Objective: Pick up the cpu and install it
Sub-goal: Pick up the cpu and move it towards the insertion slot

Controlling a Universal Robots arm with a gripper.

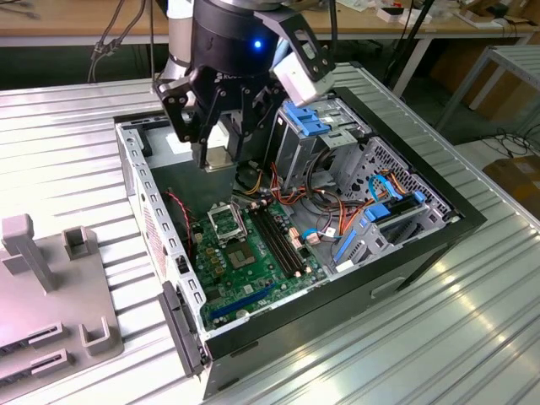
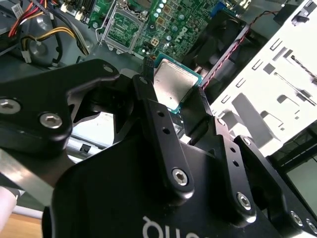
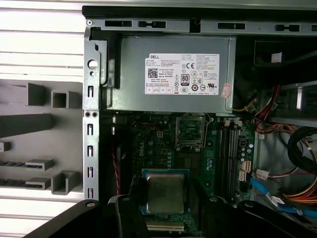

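Silver-grey metal tops the single cpu (image 2: 171, 83), a small flat square with a green rim, clamped at two opposite edges by the end effector (image 2: 174, 80), whose two black fingers (image 2: 159, 124) are closed on it. In the exterior view the end effector (image 1: 218, 153) holds the cpu (image 1: 218, 158) aloft over the one open computer case (image 1: 443, 173), which lies on its side on the ribbed metal counter (image 1: 422, 337). Below sits one green motherboard (image 1: 253, 263) with one square silver-framed socket (image 1: 226, 222) (bare, nothing seated in it) just beside the long black memory slots (image 1: 275, 232). In the first wrist view the cpu (image 3: 165, 192) hangs apart from the socket (image 3: 190, 130), with one grey power supply (image 3: 173, 74) beyond it.
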